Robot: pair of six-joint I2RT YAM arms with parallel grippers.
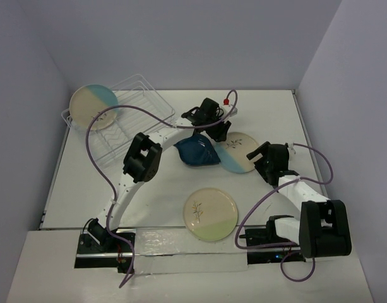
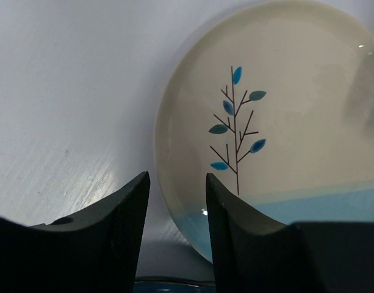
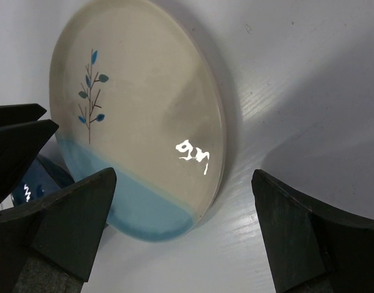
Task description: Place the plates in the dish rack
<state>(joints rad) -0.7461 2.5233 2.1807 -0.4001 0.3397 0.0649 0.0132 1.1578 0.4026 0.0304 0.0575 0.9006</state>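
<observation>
— Plastic dish rack (image 1: 139, 95), clear, with ribbed slots: anything in it?
— Yes! One round beige plate with a light-blue part (image 1: 92, 106). Leans at the left end of the rack and pokes out over the rim.
— And the dark-teal leaf-shaped plate (image 1: 197, 151)?
— Lies on the white table (image 1: 161, 196), just to the right of the rack.
— Any more plates?
— Second round beige plate with a light-blue part (image 2: 278, 122) and a little twig drawing. Sits further right of the rack, with one edge beside the leaf plate.
— And one more?
— Round cream plate with a pale-green part (image 1: 210, 213) and a sprig drawing. Lies flat, well apart from the rack, toward the arm bases.
— Left gripper (image 2: 177, 177)?
— Down at the rim of the second beige plate, on the side nearest the rack. Fingers partway apart, with the rim showing in the gap. Cannot tell if touching.
— Right gripper (image 3: 183, 177)?
— Spread wide, holding nothing. Sits at the side of that plate away from the rack.
</observation>
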